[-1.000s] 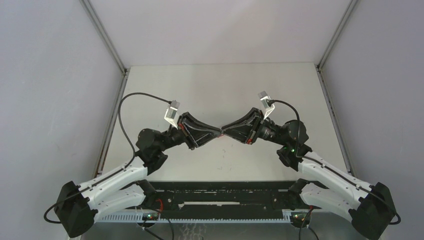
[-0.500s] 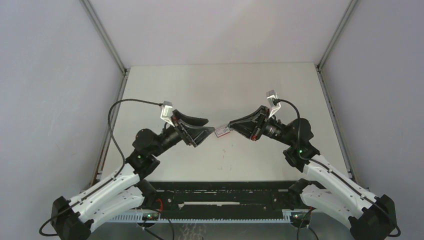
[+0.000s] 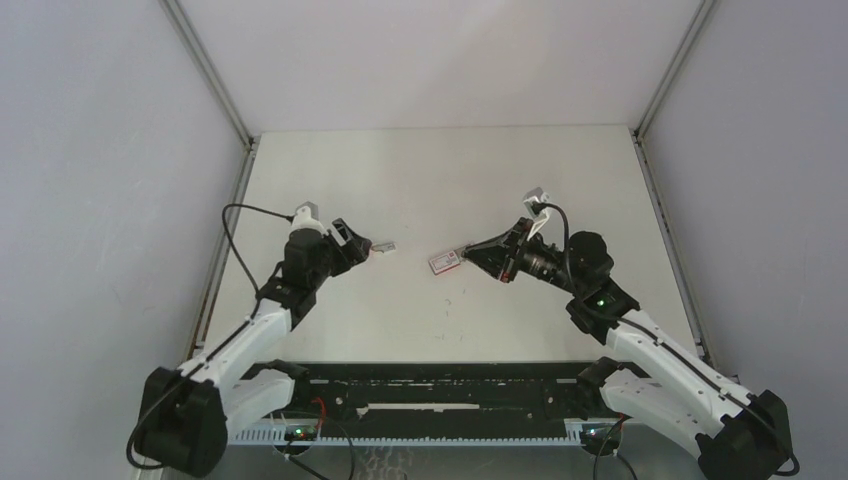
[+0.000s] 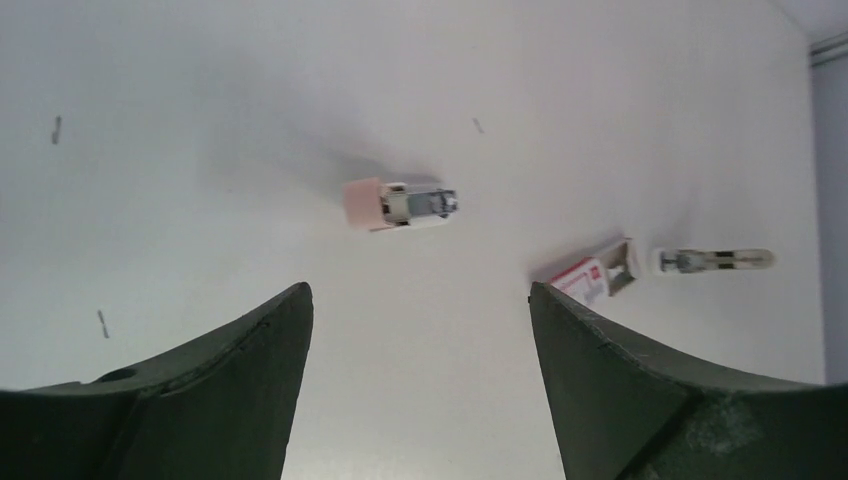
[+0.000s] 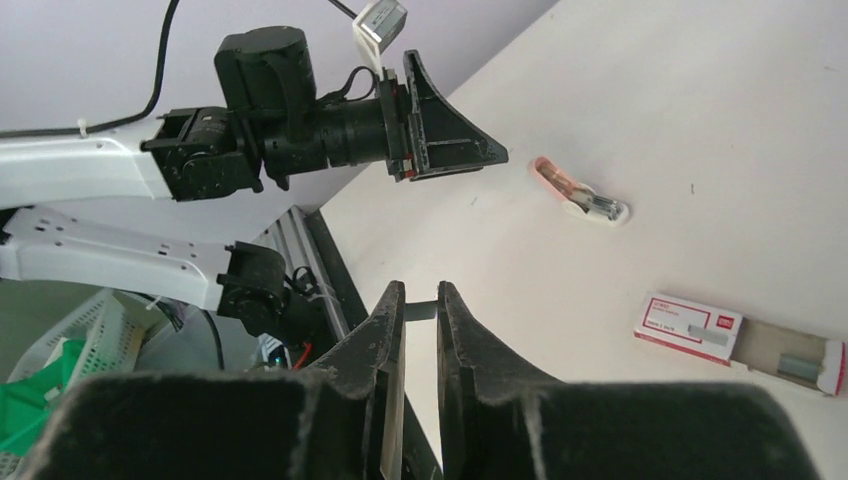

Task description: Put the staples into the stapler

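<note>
White table (image 3: 450, 170). Your left gripper (image 4: 418, 292) is spread wide, with the stapler (image 4: 400, 204) upper centre in its view. The staples (image 4: 592, 280) are at right, tray out. Your right gripper (image 5: 420, 292) is nearly pinched together.

White table (image 3: 430, 165) boxed by plain grey walls (image 3: 90, 160), metal rails (image 3: 205, 70) at the corners, even light

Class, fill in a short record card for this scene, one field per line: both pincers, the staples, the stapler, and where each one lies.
left pincer: open wide, nothing between its fingers
right pincer: fingers nearly together; cannot tell whether it grips anything
staples: pink-red box with white label, flat on the table
tray: slid partly out of the box
stapler: small, pink and white, lying on the table, apart from the box
layout: stapler nearer the left pincer, staples nearer the right pincer
held: neither box nor stapler is in a pincer
</note>
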Robot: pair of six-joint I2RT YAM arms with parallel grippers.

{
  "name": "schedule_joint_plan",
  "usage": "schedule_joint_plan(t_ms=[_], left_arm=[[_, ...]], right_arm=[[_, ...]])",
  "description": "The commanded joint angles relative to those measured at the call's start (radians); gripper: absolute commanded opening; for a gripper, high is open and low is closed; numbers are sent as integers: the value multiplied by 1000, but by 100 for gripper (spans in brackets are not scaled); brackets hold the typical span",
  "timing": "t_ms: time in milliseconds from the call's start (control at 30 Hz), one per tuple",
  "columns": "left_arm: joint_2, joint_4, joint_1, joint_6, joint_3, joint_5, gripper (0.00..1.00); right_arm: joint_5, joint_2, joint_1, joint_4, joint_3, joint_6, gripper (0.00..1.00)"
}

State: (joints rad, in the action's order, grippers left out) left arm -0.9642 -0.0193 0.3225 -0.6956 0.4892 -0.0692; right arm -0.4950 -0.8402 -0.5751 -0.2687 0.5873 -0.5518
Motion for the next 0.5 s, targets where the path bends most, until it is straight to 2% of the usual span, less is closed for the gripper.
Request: schedule_joint_plan(t_ms=[0,233,467], left_arm=[[-109,-156,-45,52,-7,16,84],[-316,-248,-78,114,78,52,84],[-443,-278,-96,132,149,158,65]], right_arm=[[27,-4,6,18,-7,47,9],[31,-18,9,27,-7,57,9],[22,-36,16,23,-7,55,9]])
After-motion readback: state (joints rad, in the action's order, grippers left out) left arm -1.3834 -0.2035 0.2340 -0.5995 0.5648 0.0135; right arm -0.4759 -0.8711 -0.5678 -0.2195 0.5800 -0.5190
